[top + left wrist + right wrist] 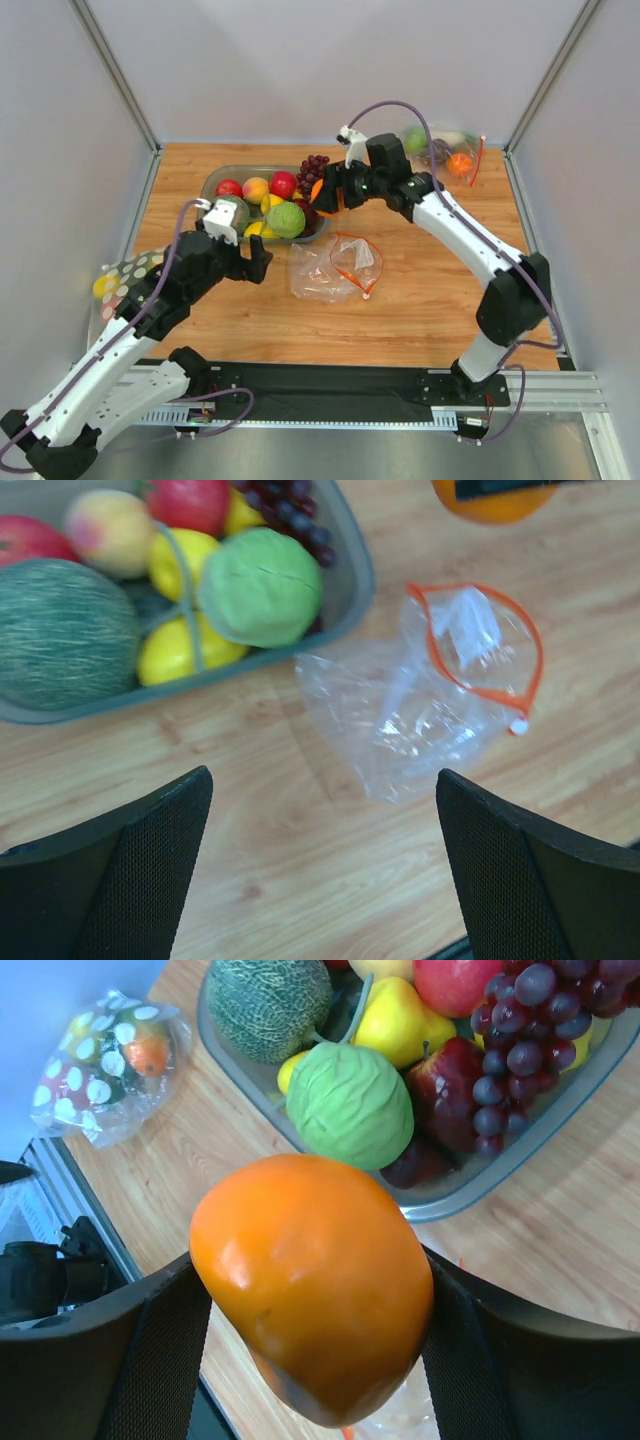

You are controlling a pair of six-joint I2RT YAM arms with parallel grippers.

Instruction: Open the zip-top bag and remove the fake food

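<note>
Judging by the layout, I am on the last piece: my right gripper (pixel 327 190) is clamped on the orange (pixel 310 1280), beside the tray (pixel 355 580) rim. Next it needs setting down and releasing. The zip-top bag (pixel 420 695) lies open and emptied just ahead of my left gripper (pixel 322 780), whose fingers are spread apart.

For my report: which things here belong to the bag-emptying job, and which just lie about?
Job: zip-top bag, orange fruit in right claw, green round fruit, grape bunch.
Lying about: red apples, lemons, melon, polka-dot bag.
</note>
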